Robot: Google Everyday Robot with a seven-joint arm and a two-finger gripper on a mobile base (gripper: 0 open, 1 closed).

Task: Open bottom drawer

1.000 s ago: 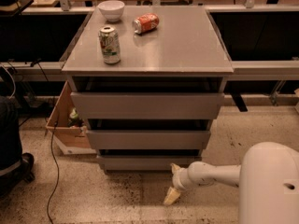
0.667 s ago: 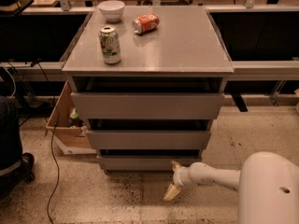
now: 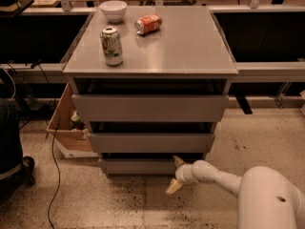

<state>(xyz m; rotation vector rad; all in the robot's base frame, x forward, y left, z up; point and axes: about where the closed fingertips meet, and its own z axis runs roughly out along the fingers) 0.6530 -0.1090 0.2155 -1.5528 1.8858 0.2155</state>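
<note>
Camera view, single frame. I have the gripper (image 3: 176,174) low down, just off the floor (image 3: 119,204), at the right end of the bottom drawer (image 3: 138,166). The fingers are spread apart and hold nothing. The upper fingertip (image 3: 178,161) sits at the top edge of the drawer front, the lower one (image 3: 173,187) hangs below it over the floor. I cannot tell whether the upper tip is touching. The white arm (image 3: 214,175) comes in from the lower right.

The bottom drawer is the lowest and slimmest of three grey fronts, under the middle drawer (image 3: 150,142) and the top drawer (image 3: 150,108), with a dark gap above it.

On the table (image 3: 190,46) are an upright green can (image 3: 111,46), a red can (image 3: 148,24) on its side and a white bowl (image 3: 113,10). A cardboard box (image 3: 64,132) stands on the floor to the left.
</note>
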